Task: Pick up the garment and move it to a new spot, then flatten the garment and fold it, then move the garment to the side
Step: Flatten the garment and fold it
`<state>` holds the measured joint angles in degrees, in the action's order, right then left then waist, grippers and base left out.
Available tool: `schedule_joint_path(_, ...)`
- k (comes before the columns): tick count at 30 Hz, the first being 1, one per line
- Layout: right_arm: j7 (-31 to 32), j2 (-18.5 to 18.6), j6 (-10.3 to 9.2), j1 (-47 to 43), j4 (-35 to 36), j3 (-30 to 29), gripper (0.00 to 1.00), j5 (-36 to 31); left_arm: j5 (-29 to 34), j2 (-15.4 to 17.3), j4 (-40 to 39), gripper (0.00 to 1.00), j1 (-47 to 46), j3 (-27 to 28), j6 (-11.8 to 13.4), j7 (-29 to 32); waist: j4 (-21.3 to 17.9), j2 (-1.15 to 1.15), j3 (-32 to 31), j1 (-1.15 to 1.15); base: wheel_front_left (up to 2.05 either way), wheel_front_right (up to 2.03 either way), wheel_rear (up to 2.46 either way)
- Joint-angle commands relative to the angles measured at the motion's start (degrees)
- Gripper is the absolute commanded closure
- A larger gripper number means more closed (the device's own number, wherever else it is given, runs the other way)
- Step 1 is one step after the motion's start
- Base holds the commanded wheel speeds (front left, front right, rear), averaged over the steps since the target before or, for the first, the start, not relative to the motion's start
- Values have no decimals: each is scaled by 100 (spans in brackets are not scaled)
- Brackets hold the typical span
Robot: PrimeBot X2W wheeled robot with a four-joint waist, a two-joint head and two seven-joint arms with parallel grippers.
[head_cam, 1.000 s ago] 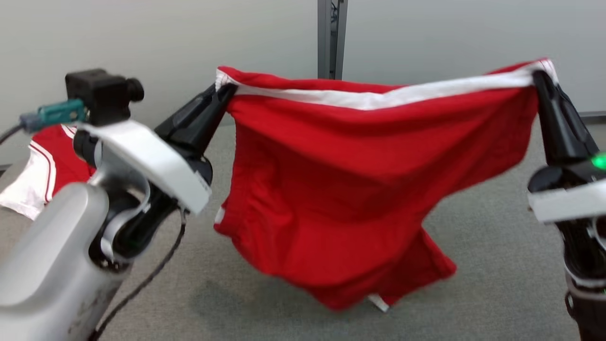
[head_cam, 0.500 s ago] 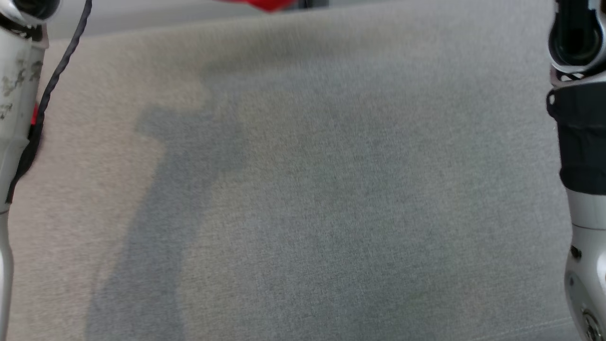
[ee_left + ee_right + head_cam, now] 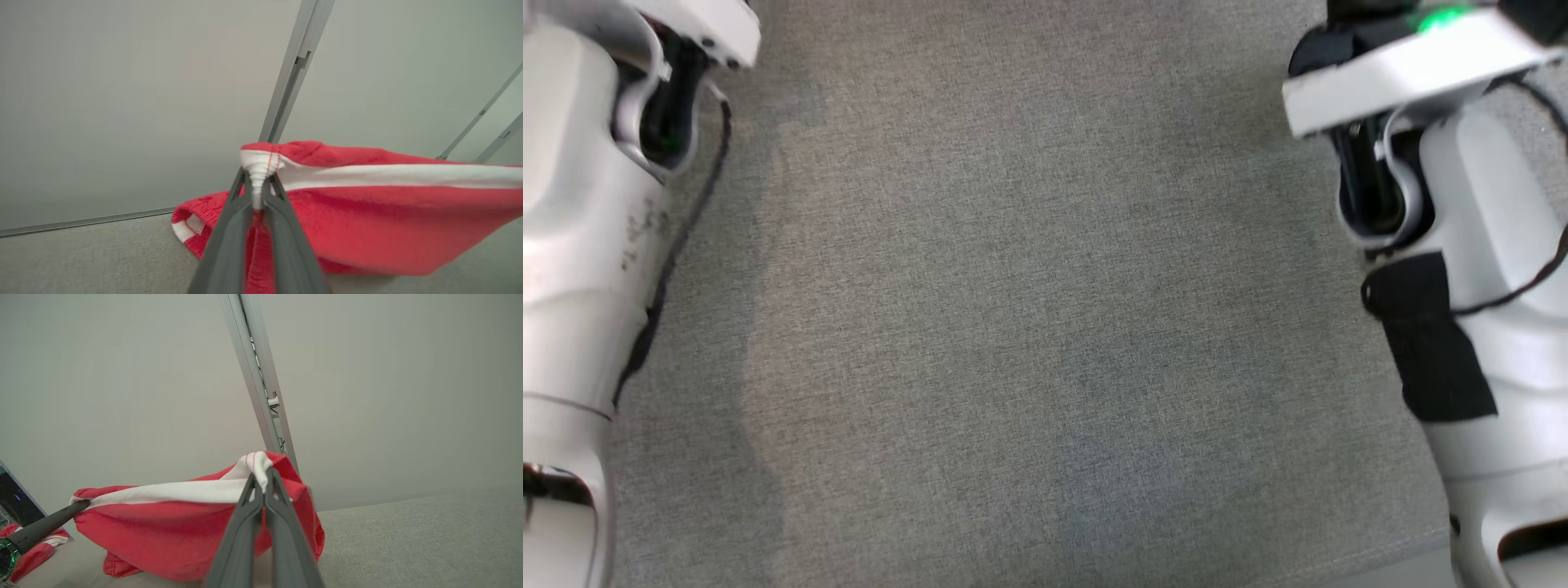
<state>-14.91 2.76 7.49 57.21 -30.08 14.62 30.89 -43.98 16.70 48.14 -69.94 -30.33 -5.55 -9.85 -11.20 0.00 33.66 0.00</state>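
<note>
Now garment (image 3: 388,216) perhaps nearer grey surface (image 3: 81,261)

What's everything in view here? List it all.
garment: one, red with white band, stretched in the air, held at both ends
second cloth: one, red and white, low left in right wrist view
surface: one, grey fabric, below the arms
wall: one, pale grey, behind
post: one, grey metal, against the wall
left forearm and right forearm: two, white, head view's edges
left gripper: one, dark, shut on garment's band
right gripper: one, dark, shut on band's other end
</note>
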Motion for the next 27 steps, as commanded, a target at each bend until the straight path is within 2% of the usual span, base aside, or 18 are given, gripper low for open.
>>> schedule_joint_path(1, -42, 42, 2, -209, 178, 2, 100, 15, -55, 27, -46, 100, 105, -16, -81, -115, 49, 0, -80, 0, 0, 0, 0)
schedule_joint_path(12, -37, 527, 2, -1941, 1412, -169, 100, 107, -201, 228, -1064, 100, 1601, -225, -178, -472, 325, 0, -607, 0, 0, 0, 0)
schedule_joint_path(19, -37, 671, 1, -3289, 1956, -265, 100, -14, 18, 267, -1909, 100, 3112, -131, 224, -538, 419, 0, -1105, 0, 0, 0, 0)
schedule_joint_path(27, -38, 692, 1, -4759, 2391, -349, 100, 97, 506, -19, -3177, 100, 5027, 438, 629, -540, 479, 0, -1783, 0, 0, 0, 0)
